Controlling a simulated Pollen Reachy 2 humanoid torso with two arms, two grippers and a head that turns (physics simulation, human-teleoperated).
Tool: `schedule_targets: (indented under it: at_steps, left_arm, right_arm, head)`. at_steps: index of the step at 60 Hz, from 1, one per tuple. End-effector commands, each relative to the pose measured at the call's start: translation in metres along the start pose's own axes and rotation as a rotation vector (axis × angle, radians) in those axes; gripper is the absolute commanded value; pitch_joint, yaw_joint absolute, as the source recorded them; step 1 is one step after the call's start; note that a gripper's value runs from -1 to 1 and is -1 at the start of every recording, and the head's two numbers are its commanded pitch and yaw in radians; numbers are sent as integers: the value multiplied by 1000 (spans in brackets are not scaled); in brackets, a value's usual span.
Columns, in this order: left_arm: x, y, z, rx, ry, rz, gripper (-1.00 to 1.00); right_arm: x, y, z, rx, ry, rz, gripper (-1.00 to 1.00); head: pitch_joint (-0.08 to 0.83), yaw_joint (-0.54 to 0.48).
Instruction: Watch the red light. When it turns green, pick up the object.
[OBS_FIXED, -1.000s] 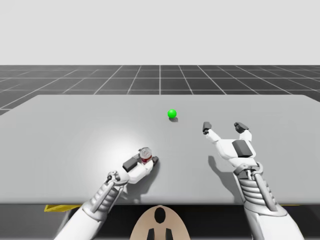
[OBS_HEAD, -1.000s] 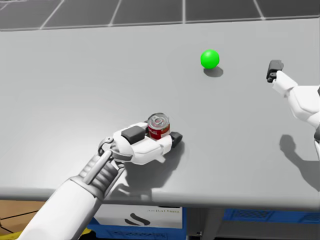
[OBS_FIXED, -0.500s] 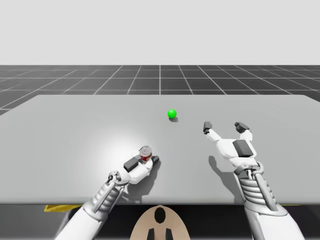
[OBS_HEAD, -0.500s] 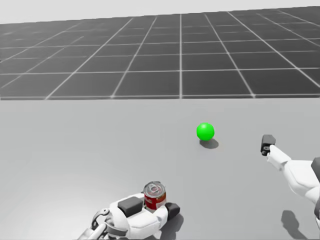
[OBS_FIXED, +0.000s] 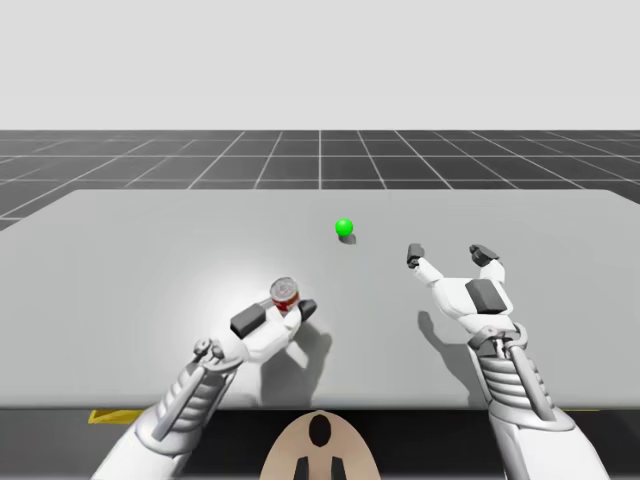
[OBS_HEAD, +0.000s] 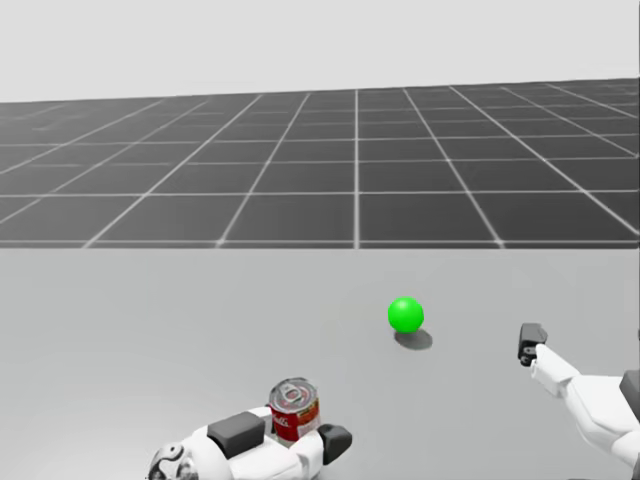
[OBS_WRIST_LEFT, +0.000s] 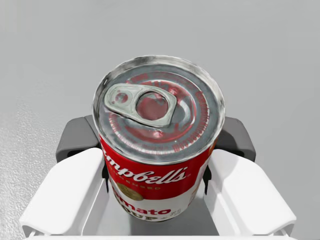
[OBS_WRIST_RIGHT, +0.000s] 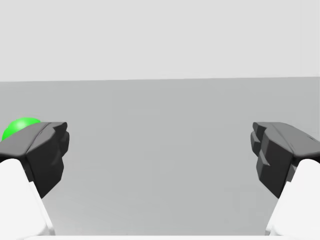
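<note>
With the light (OBS_FIXED: 344, 227) green, left gripper (OBS_FIXED: 278, 314) pinches the can (OBS_FIXED: 285, 294) at the light's seven o'clock, seemingly just off the table (OBS_FIXED: 120, 260); right gripper (OBS_FIXED: 448, 254) spread. Next: a steady lift.

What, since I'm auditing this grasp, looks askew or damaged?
Nothing stands out. The red can sits roughly upright, sealed, undented, in my left gripper; the green light rests on the table; my right gripper is open.
</note>
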Motion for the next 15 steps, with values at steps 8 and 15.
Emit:
schedule_targets:
  at_steps: [8, 15]
  left_arm:
    - [99, 3, 45, 50, -220, -92, 1000]
    - [136, -1, 69, 73, -317, -146, 1000]
  right_arm:
    - [-3, 0, 1, 29, 18, -17, -1000]
    - [-3, 0, 1, 37, 27, -44, -1000]
  head:
    - [271, 80]
    - [265, 84]
